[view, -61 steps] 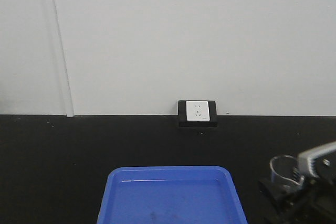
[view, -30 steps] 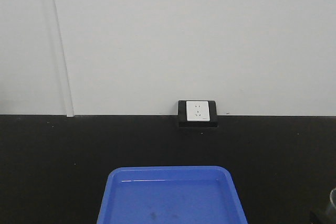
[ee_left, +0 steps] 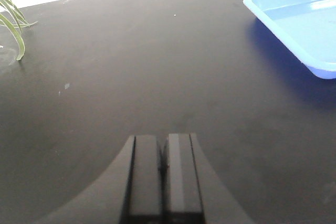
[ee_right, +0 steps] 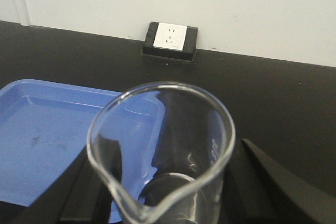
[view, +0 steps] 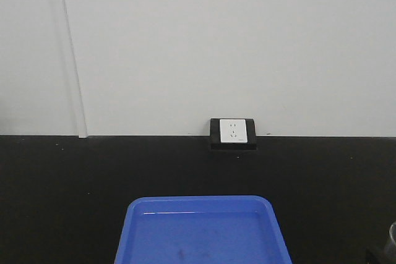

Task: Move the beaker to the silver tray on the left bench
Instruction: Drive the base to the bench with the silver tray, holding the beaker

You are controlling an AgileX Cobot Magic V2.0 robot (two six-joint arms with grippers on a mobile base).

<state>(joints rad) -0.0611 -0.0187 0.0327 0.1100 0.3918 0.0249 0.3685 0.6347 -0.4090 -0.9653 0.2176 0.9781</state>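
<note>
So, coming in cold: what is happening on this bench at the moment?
The right end effector is closed around the beaker, a small clear one that looks empty, next to the blue tray on the black bench. The left end effector is shut, holds nothing, and is over bare benchtop. No view shows a silver tray, so the beaker has not been delivered yet.

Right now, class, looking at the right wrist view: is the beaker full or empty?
Empty. The beaker is clear glass right down to its bare base, with no liquid line anywhere inside.

Matte black left hand (ee_left: 163, 148), two flat rectangular fingers (ee_left: 146, 174) on a flared base.
</note>
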